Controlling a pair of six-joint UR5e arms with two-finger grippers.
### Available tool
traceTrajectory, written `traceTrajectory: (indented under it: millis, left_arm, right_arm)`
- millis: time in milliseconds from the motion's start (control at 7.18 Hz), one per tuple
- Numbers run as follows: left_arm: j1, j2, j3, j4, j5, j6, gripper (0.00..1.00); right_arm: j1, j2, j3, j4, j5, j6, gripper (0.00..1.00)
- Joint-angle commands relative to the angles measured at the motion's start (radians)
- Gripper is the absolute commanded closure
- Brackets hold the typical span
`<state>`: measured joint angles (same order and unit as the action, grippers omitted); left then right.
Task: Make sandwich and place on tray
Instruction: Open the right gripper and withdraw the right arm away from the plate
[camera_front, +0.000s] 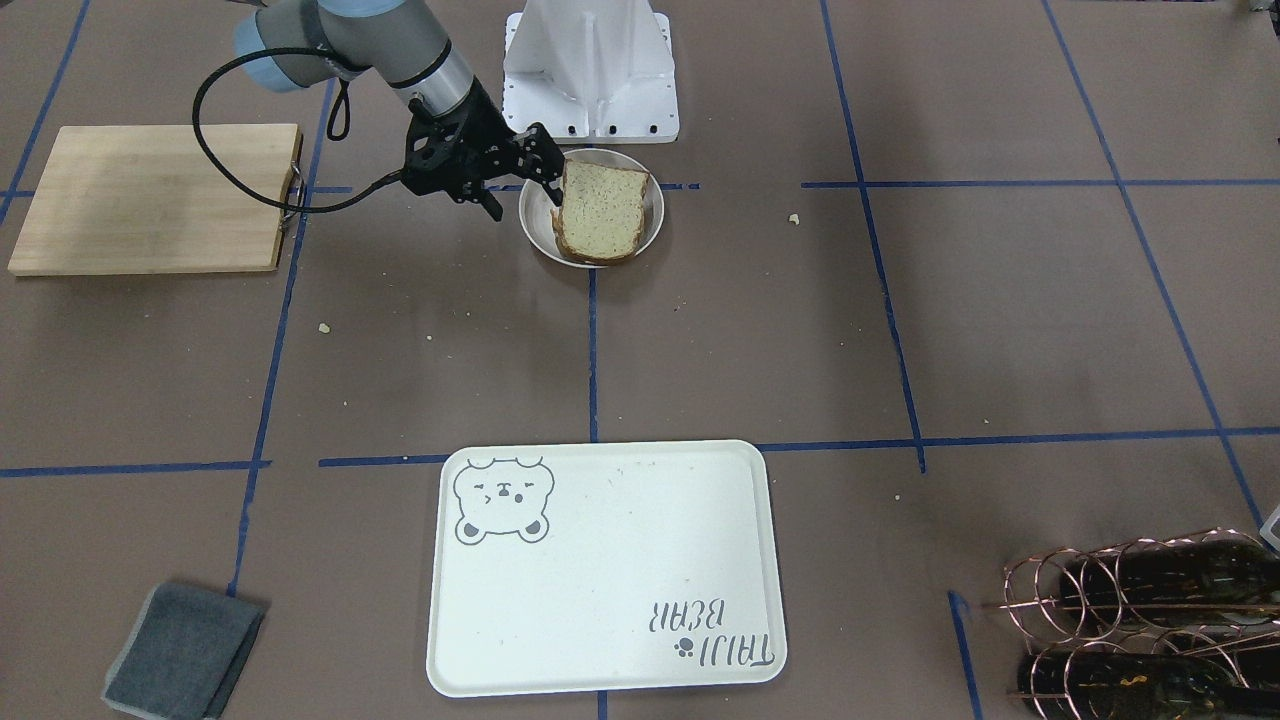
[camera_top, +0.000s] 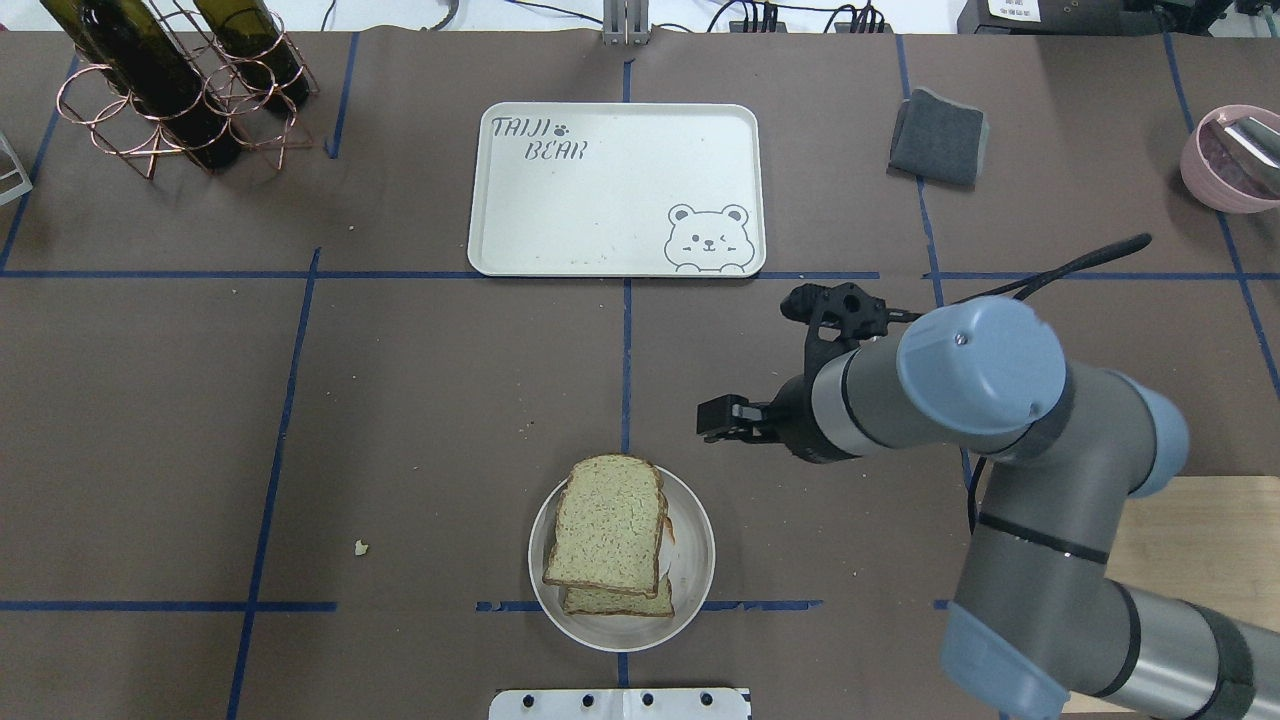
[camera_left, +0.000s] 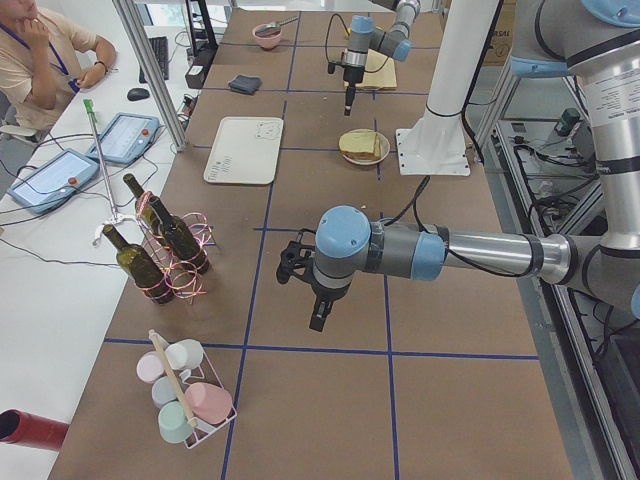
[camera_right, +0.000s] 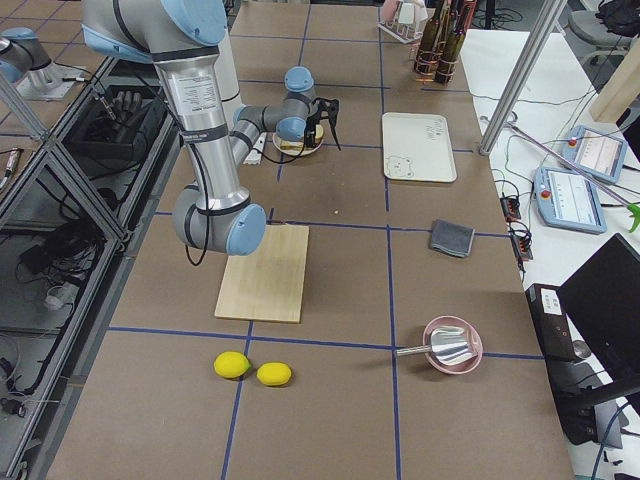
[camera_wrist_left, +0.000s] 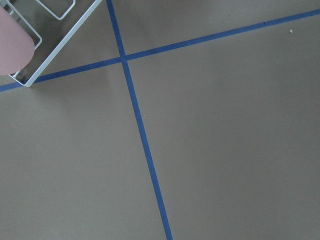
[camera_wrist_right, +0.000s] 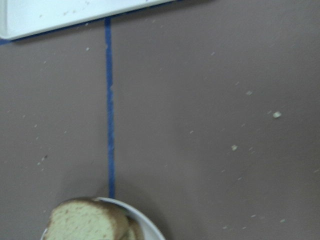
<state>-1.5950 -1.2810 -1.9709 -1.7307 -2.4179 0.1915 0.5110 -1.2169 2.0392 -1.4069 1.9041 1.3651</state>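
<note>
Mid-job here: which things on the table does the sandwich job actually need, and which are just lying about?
In the job:
sandwich, stacked in the round dish
tray, sandwich not yet on it

Lying about:
cutting board
grey cloth
bottle rack
pink bowl
lemons
cup rack
</note>
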Motion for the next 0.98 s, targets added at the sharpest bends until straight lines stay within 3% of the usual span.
traceTrajectory:
  millis: [0,279,557,697,836]
  left_arm:
    - [0.003,-0.078,0.007,-0.162,-0.003,-0.01,0.0]
    - [0.007,-0.153,0.065,-0.431,-0.012,-0.012,0.0]
    - [0.139,-0.199,0.055,-0.457,-0.049,-0.276,0.0]
    - [0.262,-0.237,0.011,-0.476,-0.038,-0.476,0.0]
    - [0.393,-0.253,-0.053,-0.504,-0.024,-0.557,0.0]
  right_arm:
    - [0.192,-0.042,0.03,-0.191,0.117,-0.255,0.0]
    - [0.381,-0.219,0.035,-0.184,0.177,-0.612,0.0]
    - [0.592,-0.382,0.035,-0.179,0.287,-0.911,0.0]
    - [0.689,-0.464,0.032,-0.179,0.318,-1.06,0.0]
    - [0.793,-0.543,0.021,-0.185,0.329,-1.227,0.0]
